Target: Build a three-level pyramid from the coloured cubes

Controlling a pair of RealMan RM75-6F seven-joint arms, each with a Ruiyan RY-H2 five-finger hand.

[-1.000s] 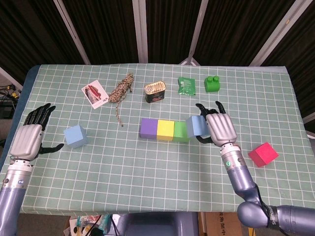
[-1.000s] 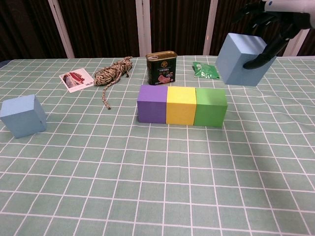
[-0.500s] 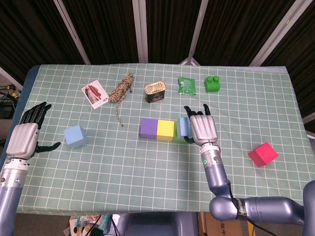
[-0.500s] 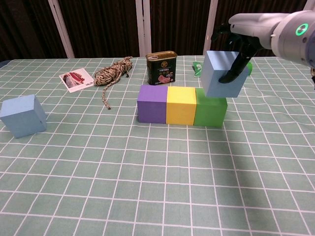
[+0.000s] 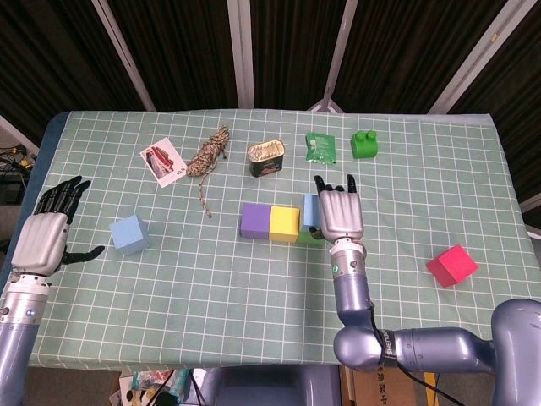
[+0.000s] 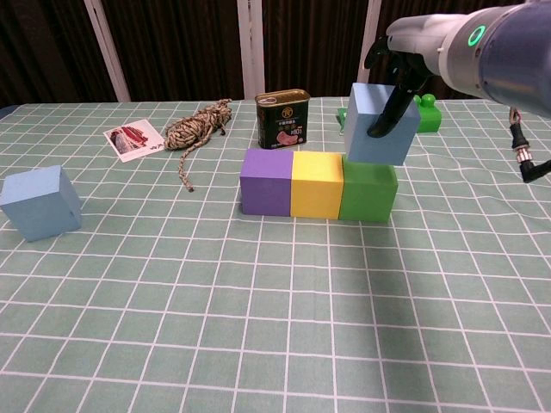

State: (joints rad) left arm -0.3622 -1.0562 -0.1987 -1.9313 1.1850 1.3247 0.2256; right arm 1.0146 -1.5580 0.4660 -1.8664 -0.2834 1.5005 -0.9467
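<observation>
The right hand [image 6: 398,79] grips a light blue cube [image 6: 380,123] over the finished purple-yellow-green base row [image 6: 318,183]; left hand [image 5: 46,235] open, two cubes unplaced.

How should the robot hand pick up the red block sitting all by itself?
Come down from above and pinch two opposite flat sides of the red block. It sits apart near the table's right edge with nothing beside it, turned a bit against the grid, so the right robot hand would probably need to twist to match.
</observation>
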